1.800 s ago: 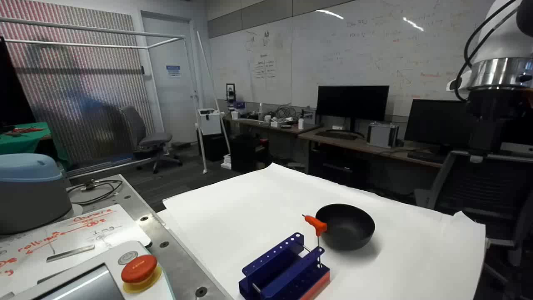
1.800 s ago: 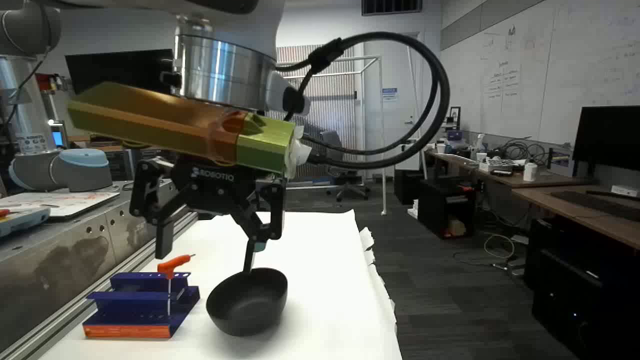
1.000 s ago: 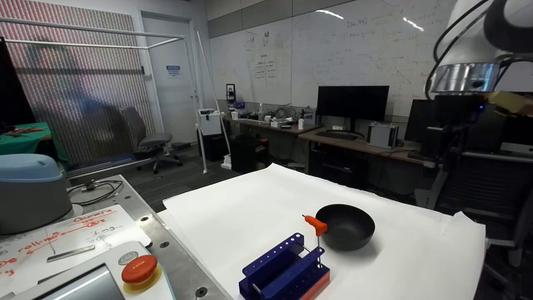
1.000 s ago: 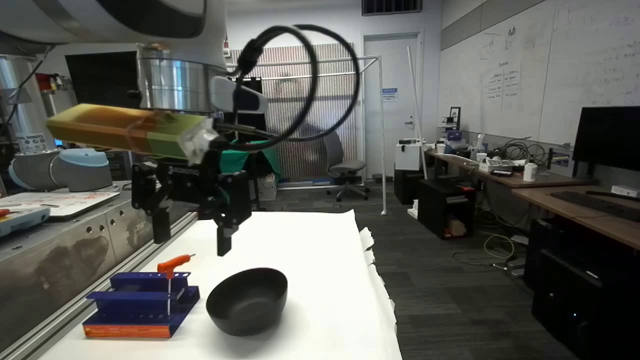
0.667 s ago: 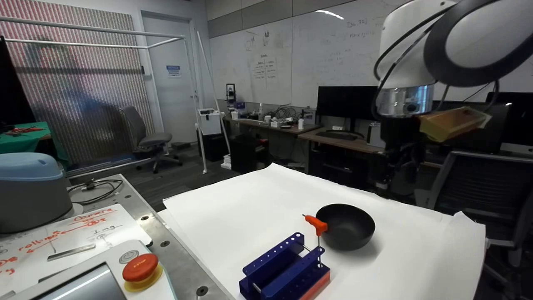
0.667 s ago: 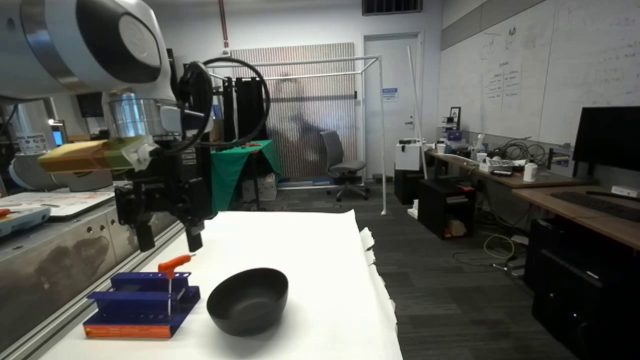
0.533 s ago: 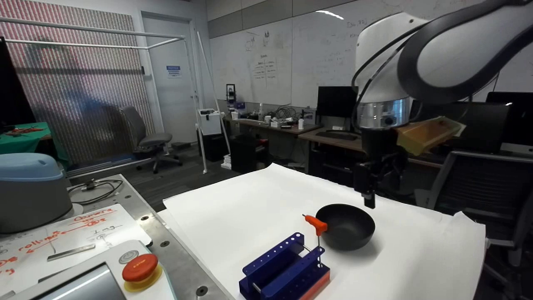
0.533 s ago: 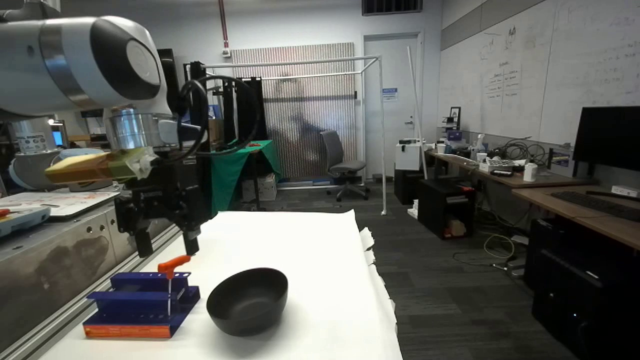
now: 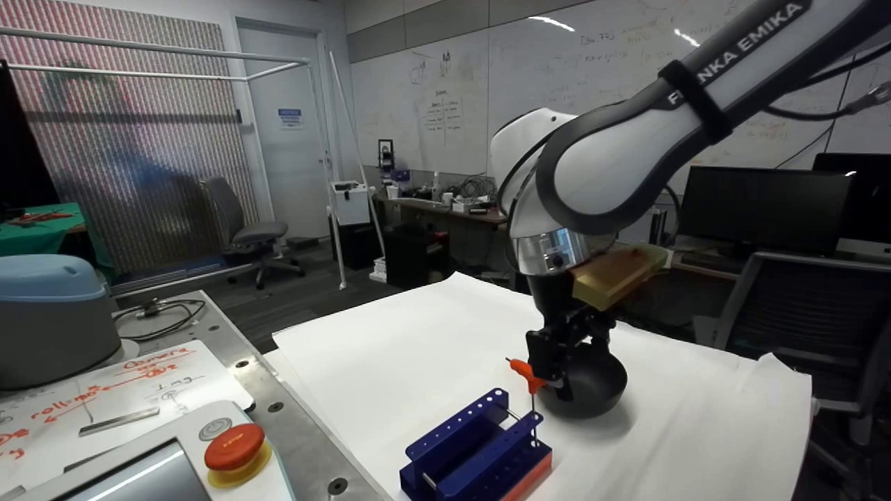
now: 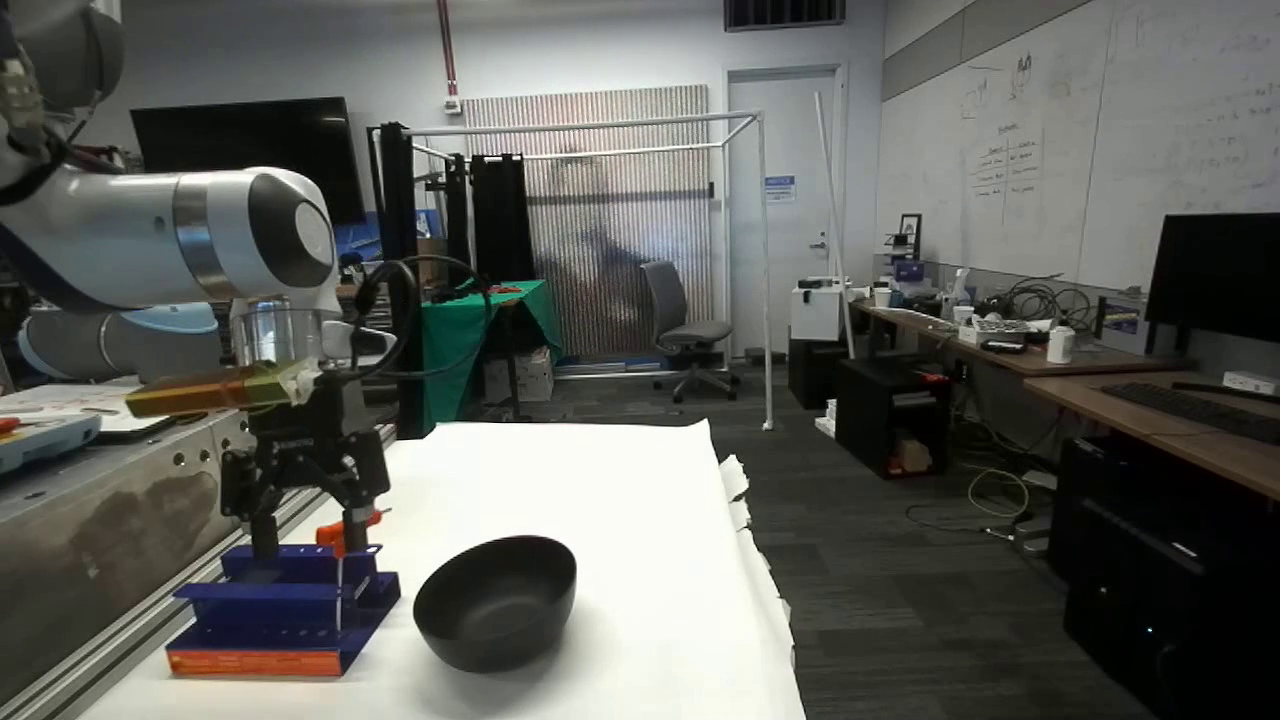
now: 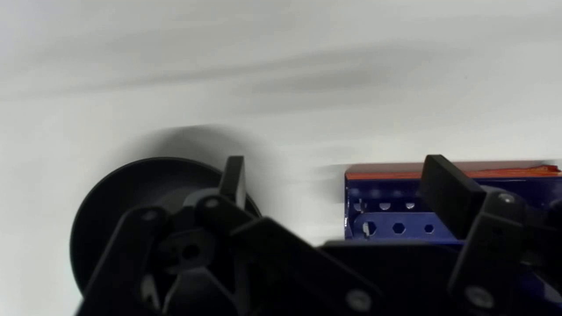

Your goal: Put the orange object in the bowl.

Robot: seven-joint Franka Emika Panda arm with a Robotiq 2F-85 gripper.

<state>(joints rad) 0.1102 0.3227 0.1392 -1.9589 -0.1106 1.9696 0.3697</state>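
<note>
Orange tool (image 9: 527,376) is held by the rack (image 9: 487,459), bowl (image 9: 600,390) at its three o'clock, in an exterior view; overlapped by one finger (image 10: 356,535) of the spread gripper (image 10: 310,548) in an exterior view, it may be knocked by off-centre closing, its handle hidden in the wrist view.

On the worktop (image 10: 650,560), in an exterior view, we list: at near left, a rack (image 10: 255,593); just to its right in both exterior views, standing apart, a bowl (image 10: 495,605). In the rack's right end, upright: a hex key (image 10: 330,537). By the hex key: fingers (image 10: 264,537), spread, the right one on its near side; contact we cannot tell. Left of the worktop we enter a bench (image 10: 110,545); far, a chair (image 10: 690,333), a door (image 10: 795,245) to its right; right, a desk (image 10: 1075,388) bearing a keyboard (image 10: 1185,412) and a monitor (image 10: 1220,270).
</note>
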